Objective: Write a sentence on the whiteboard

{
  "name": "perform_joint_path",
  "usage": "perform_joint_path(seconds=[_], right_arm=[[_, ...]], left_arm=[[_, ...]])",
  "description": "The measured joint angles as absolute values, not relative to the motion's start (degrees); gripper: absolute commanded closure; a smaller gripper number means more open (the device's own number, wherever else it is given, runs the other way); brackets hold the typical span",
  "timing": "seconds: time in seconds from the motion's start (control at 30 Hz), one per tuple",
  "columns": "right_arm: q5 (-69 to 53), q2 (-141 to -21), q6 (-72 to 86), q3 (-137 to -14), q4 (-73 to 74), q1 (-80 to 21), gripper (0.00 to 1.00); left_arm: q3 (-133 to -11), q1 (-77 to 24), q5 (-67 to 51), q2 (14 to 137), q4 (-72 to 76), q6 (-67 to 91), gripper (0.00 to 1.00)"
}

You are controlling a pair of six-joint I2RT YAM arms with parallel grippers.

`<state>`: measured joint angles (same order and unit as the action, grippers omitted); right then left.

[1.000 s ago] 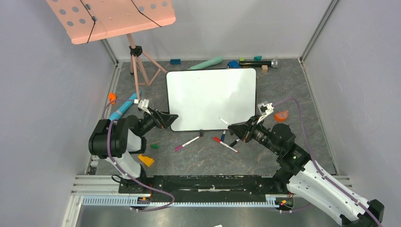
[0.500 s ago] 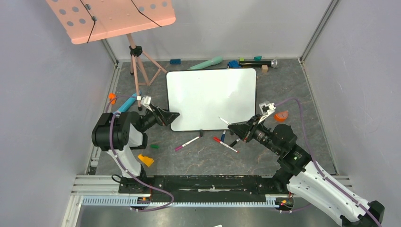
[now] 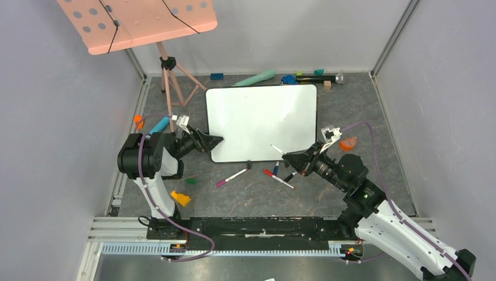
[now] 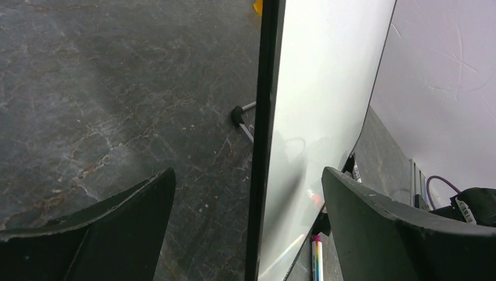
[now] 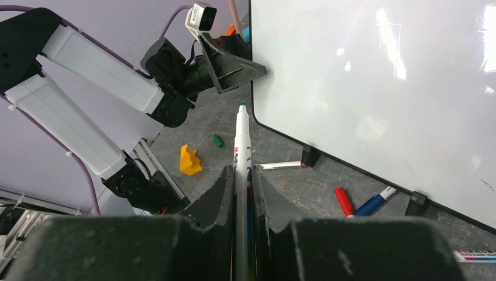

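- Right gripper (image 5: 241, 175): its fingers (image 5: 219, 199) are black, matte and wedge-shaped, pressed together on the barrel of a marker (image 5: 241, 137)
- Marker: a slim white cylinder with printed bands and a teal tip; in the top view the tip lies over the near strip of the whiteboard (image 3: 261, 120); whether it touches cannot be told
- Left gripper (image 4: 248, 172): its fingers (image 4: 117, 222) are black, matte and broad with rounded tips; they stand wide apart and are not closed on anything
- The left jaws straddle the whiteboard's near-left corner, one finger on each side of the thin black frame; contact with the frame cannot be told
- Whiteboard: a large rectangle with rounded corners, a glossy white face streaked with glare, and small black feet along its near edge; it sits at the middle of the table (image 3: 245, 196), just beyond both grippers
- Table: dark grey, marbled, matte
- Loose pens lie near the whiteboard's near edge: a pink-capped pen (image 3: 231, 177), a red-capped pen (image 3: 278, 178) and a blue pen (image 3: 275, 168)
- A yellow stepped block (image 3: 180, 198) lies beside the left arm
- A pink perforated tray (image 3: 140, 23) stands on a tripod at the far left
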<state>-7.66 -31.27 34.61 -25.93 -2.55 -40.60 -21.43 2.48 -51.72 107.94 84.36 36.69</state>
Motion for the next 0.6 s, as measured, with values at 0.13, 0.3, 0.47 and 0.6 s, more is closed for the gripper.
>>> perform_joint_path(seconds=[0.13, 0.3, 0.47, 0.6], right_arm=[[-7.66, -31.18, 34.92, -25.85, -2.61, -40.6, 1.0], [-7.64, -30.0, 35.4, -24.8, -3.18, -40.6, 1.0], [-7.4, -27.68, 36.1, -23.86, -2.94, -40.6, 1.0], [-7.05, -26.79, 35.94, -23.88, -2.42, -40.6, 1.0]], left_arm=[[-23.05, 2.5, -52.21, 108.95, 84.36, 36.69, 0.0], [-24.45, 2.31, -53.12, 109.86, 84.4, 36.69, 0.0], [-25.23, 1.13, -53.04, 110.34, 84.36, 35.81, 0.0], [-25.21, 0.75, -53.04, 110.65, 84.38, 35.11, 0.0]])
